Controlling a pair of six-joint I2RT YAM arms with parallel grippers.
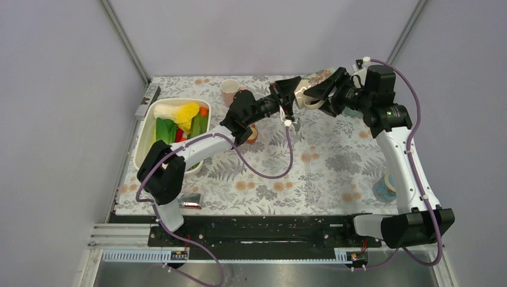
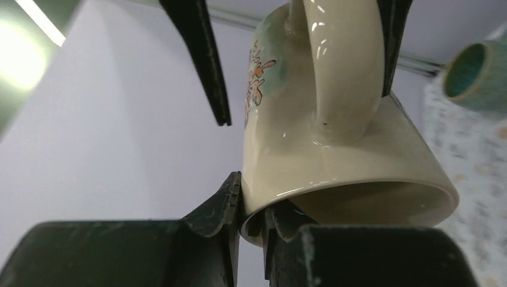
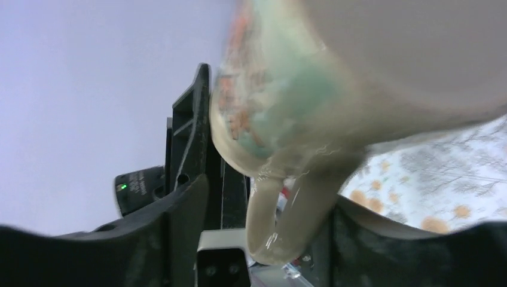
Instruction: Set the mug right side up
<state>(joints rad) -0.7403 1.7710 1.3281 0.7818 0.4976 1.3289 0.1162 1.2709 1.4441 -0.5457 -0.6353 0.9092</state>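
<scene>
The glazed mug (image 2: 281,149) appears rigid, slick and breakable. The left gripper (image 2: 251,221) clamps its rim (image 2: 359,197); the right gripper (image 2: 305,107) straddles the handle (image 2: 350,66), fingers apart.

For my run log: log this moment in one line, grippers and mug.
phase: handover in air | left gripper: shut on mug rim | right gripper: open around handle | mug: sideways, above table

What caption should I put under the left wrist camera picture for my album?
Left gripper pinches the cream mug by its rim; right gripper, open, straddles its handle.
</scene>
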